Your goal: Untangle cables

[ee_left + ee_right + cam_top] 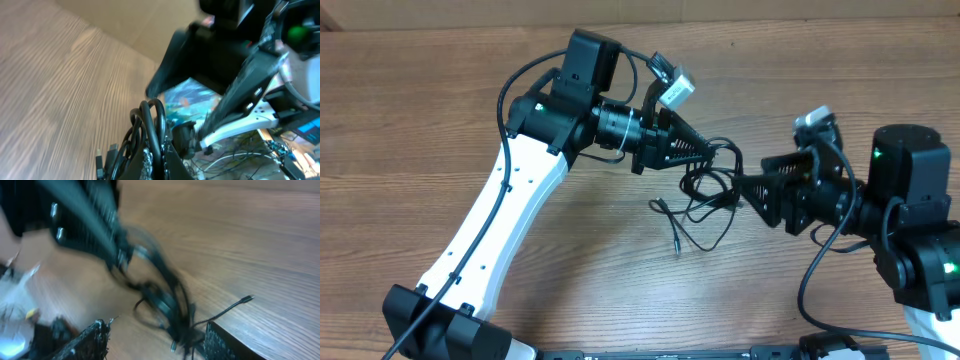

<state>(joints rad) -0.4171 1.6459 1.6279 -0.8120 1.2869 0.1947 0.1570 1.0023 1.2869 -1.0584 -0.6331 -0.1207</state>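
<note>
Thin black flexible cables with small dark plug tips (705,195): one knotted clump held in the air well above the brown wood-grain tabletop (420,100), between the two end effectors. Two free plug ends (677,245) trail out toward the near side and hang in the air above the wood. The whole clump is raised. The left end effector (724,155) is clamped shut on several loops (150,125), which the left wrist view shows bunched right at its tip. The right end effector (156,330) has its jaws apart with the clump's lower strands between them, and nothing pinched that we can see. The right wrist view is blurred, so we can't tell which strand sits where.

Risks as we see them:
- Right closes on more than one strand → pulling apart tightens the knot instead of opening it.
- Left holds a bundle, not a single cable, so any pull drags the whole clump and nothing separates.
- The end effectors are near each other, tips just beside the same clump. A sideways move by either could clip the other.
- Thin cable can slip out of the jaws under tension and spring back into the pile.
- Free plug ends could hook a loop as strands slide through.
- Blur suggests fast motion; a jerk could yank the cables out of the left's hold.

We'd want one strand isolated before any pull.
</note>
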